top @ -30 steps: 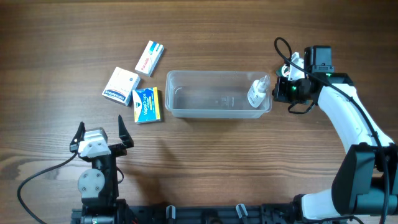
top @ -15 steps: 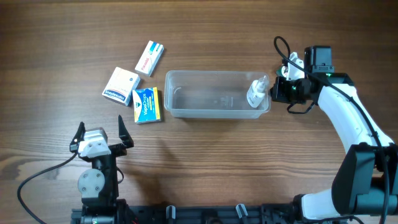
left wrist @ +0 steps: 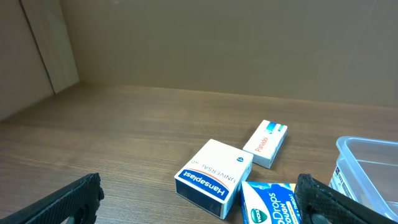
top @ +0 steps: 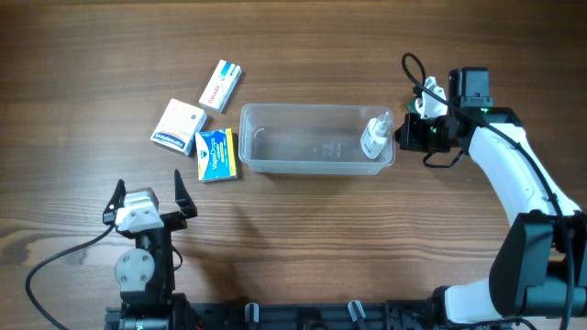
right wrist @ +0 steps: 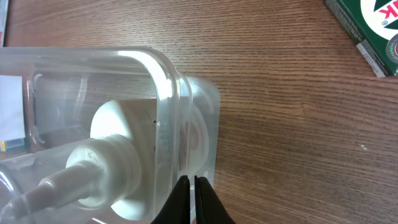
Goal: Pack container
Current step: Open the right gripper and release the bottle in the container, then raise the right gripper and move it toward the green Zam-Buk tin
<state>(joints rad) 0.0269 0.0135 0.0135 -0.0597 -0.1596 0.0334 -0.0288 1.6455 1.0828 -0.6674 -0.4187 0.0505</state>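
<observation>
Wooden table (top: 367,247) | container (top: 307,137) — right end against right gripper (right wrist: 191,190) tips | jaws shut, empty | left gripper (top: 149,192) wide open

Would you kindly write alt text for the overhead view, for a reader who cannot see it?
A clear container sits centrally with a white pump bottle in its right end, where the shut right gripper meets its rim. Three small boxes lie left of it; the open left gripper holds nothing.
</observation>
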